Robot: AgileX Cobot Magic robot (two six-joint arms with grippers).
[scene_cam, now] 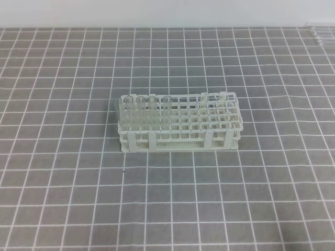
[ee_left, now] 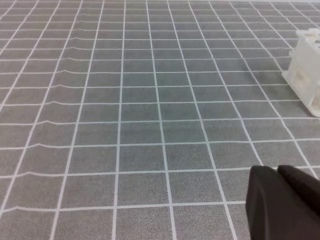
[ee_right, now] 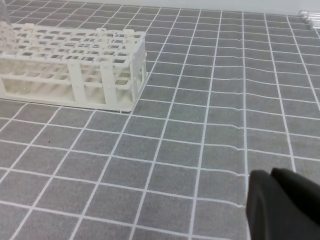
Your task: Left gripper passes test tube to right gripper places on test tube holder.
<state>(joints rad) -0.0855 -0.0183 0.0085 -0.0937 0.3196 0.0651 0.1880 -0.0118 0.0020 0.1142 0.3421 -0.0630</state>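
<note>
The white test tube holder [scene_cam: 180, 125] stands mid-table, with several clear test tubes [scene_cam: 140, 107] upright in its left end. More clear tubes [scene_cam: 320, 32] lie at the far right corner of the mat, also showing in the right wrist view as tubes [ee_right: 311, 15]. Only the blurred dark tips of both arms appear in the high view, at its bottom edge. The left gripper [ee_left: 278, 172] shows only as black fingers pressed together at the lower right, the holder [ee_left: 306, 70] off to its right. The right gripper [ee_right: 271, 175] looks the same, fingers together and holding nothing, the holder [ee_right: 75, 65] to its far left.
A grey mat with a white grid [scene_cam: 63, 198] covers the whole table. The mat's far edge meets a pale wall [scene_cam: 157, 13] at the top of the high view.
</note>
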